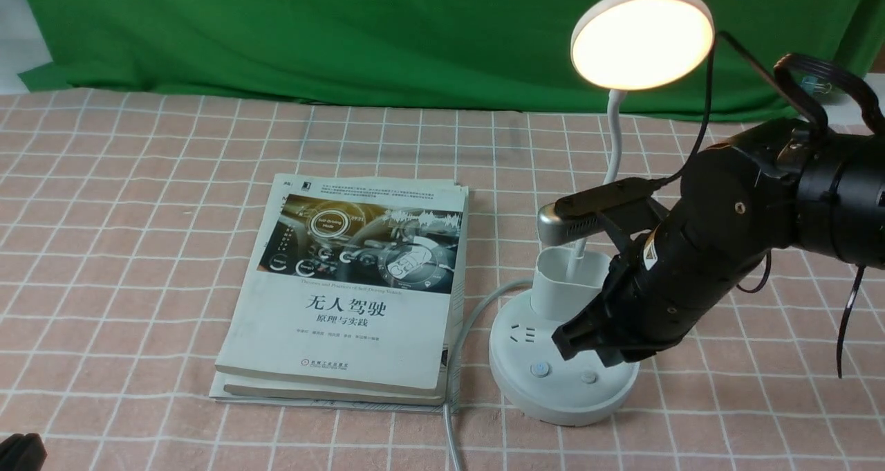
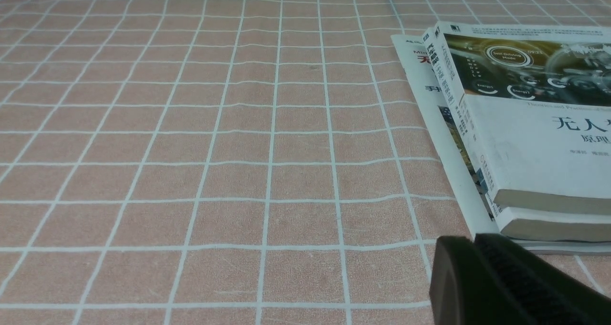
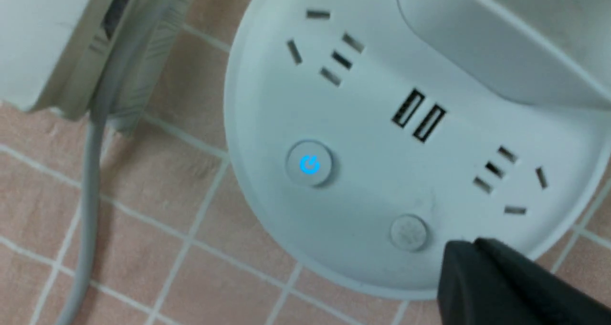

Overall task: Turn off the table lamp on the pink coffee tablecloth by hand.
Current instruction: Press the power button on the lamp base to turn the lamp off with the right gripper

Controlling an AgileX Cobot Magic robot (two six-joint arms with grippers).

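The white table lamp (image 1: 563, 360) stands on the pink checked tablecloth (image 1: 138, 250), right of centre. Its disc head (image 1: 641, 39) glows warm white. The round base (image 3: 382, 182) has a blue-lit power button (image 3: 309, 165) and a plain round button (image 3: 408, 232). My right gripper (image 1: 563, 341) is shut and empty, its tip (image 3: 465, 248) just above the base beside the plain button. My left gripper (image 2: 465, 244) is shut and empty, low over the cloth at the near left corner (image 1: 21, 450).
A stack of books (image 1: 346, 291) lies left of the lamp, also in the left wrist view (image 2: 525, 124). The lamp's grey cable (image 1: 456, 360) runs between books and base toward the front edge. A green backdrop (image 1: 346, 35) hangs behind.
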